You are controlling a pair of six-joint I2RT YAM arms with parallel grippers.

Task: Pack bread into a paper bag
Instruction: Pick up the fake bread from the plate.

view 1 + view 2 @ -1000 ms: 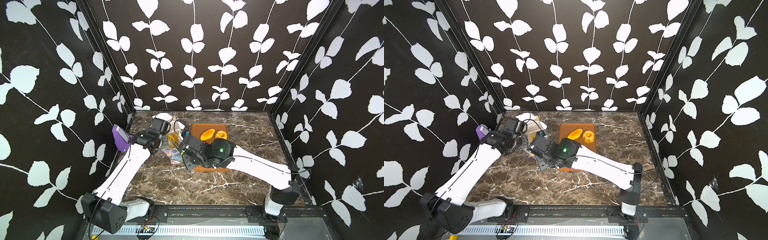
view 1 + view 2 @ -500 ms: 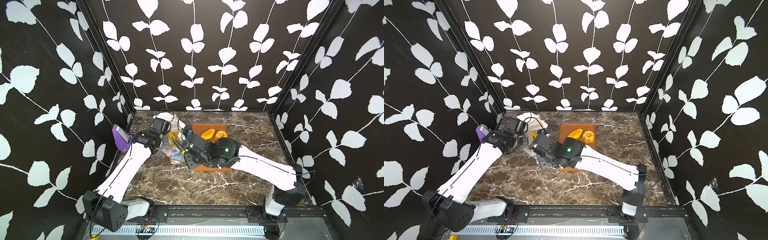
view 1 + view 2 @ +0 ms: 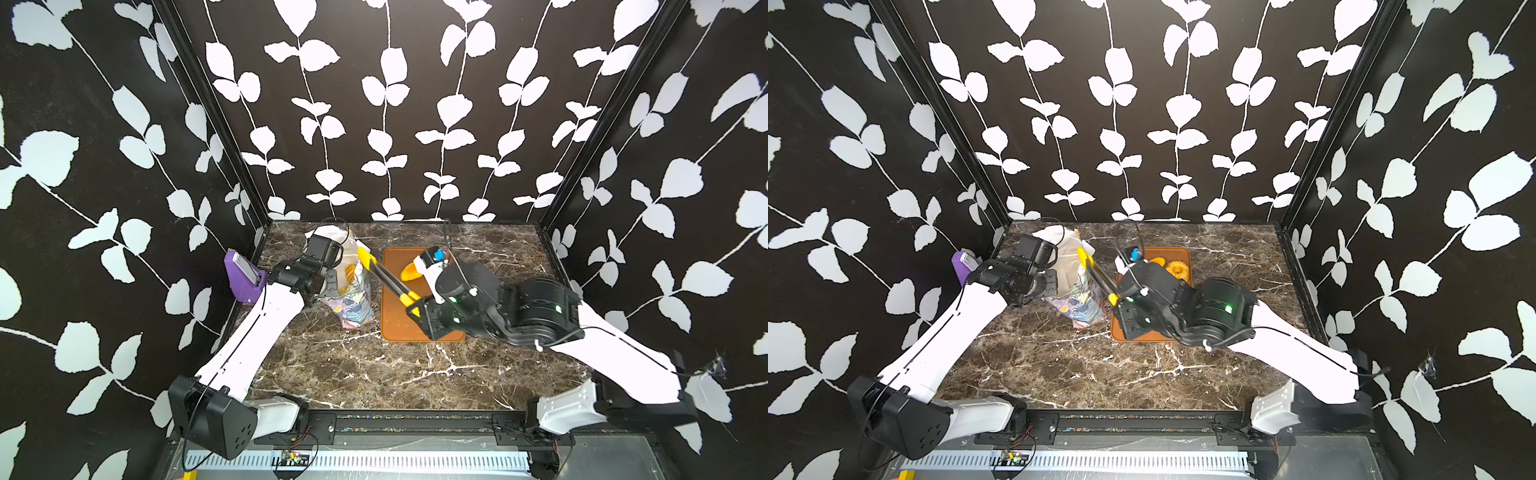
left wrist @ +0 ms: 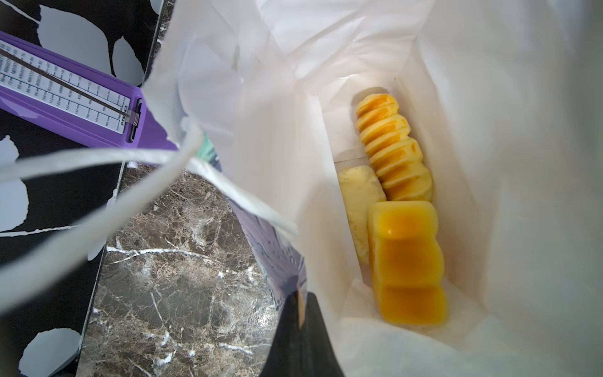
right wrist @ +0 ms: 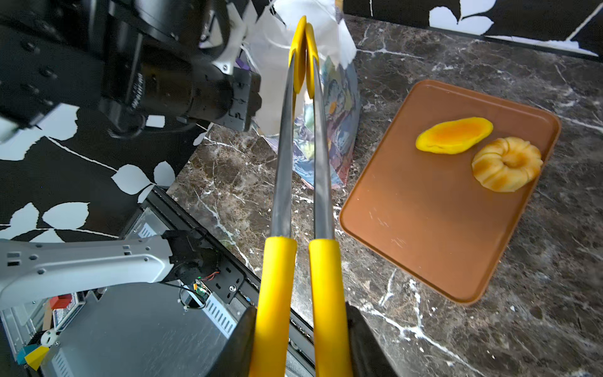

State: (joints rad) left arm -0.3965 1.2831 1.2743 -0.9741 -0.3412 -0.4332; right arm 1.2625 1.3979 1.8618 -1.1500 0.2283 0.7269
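The flowered paper bag [image 3: 353, 297] [image 3: 1079, 291] stands left of the tray. My left gripper [image 4: 300, 310] is shut on its rim and holds the mouth wide. Inside the bag [image 4: 505, 130] lie a ridged loaf [image 4: 391, 147], a segmented loaf [image 4: 408, 261] and a paler piece [image 4: 359, 202]. My right gripper [image 5: 301, 326] [image 3: 415, 307] is shut on yellow-tipped tongs [image 5: 301, 147] [image 3: 382, 274]. Their tips are pressed together with nothing between them, at the bag's mouth. An oval bun [image 5: 453, 135] [image 3: 1158, 262] and a ring-shaped bundt [image 5: 505, 163] [image 3: 1177, 270] rest on the tray.
The brown tray [image 5: 424, 222] [image 3: 399, 328] lies on the marble table, partly under my right wrist. A purple box [image 3: 241, 276] [image 4: 65, 107] leans at the left wall, beside my left arm. The patterned walls close in three sides.
My right arm has drawn back to the right with the tongs, whose tips now show at the bag's mouth. My left arm keeps its hold on the bag.
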